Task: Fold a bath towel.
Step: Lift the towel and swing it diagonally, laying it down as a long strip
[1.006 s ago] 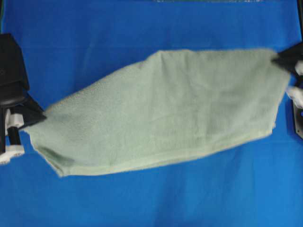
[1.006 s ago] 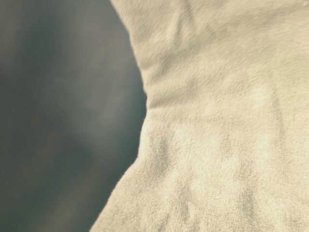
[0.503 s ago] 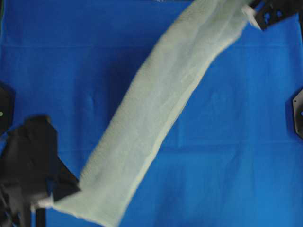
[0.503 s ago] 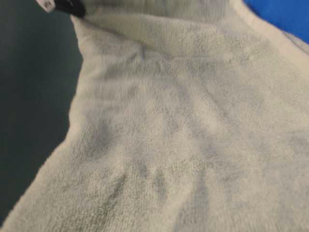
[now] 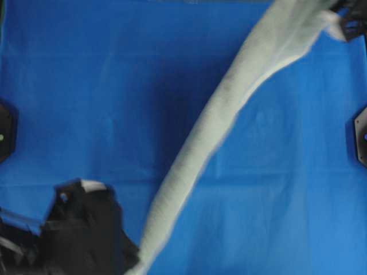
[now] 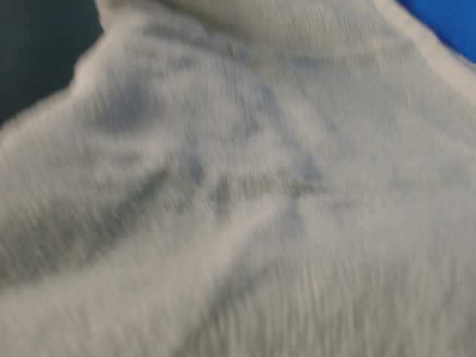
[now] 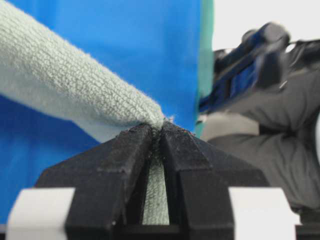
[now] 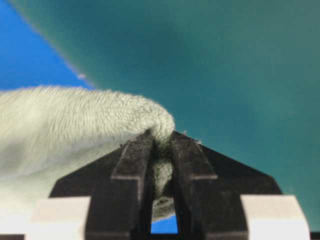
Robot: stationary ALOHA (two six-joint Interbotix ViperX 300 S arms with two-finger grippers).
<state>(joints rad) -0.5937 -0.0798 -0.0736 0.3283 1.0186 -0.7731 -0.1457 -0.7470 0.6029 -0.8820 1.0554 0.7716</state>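
Note:
The pale sage-green bath towel hangs stretched in the air as a narrow band, running from the bottom left to the top right of the overhead view. My left gripper at the bottom left is shut on one corner; in the left wrist view the towel is pinched between the black fingers of that left gripper. My right gripper at the top right is shut on the other end, where the towel bunches in the right gripper. Blurred towel fills the table-level view.
The bright blue table cloth covers the whole table under the towel. Black arm bases sit at the left edge and the right edge. A teal wall lies beyond the table's edge.
Both arms have swung the lifted towel from lying spread left to right into a taut diagonal band. The left gripper moved down to the bottom, the right gripper up to the top right corner.

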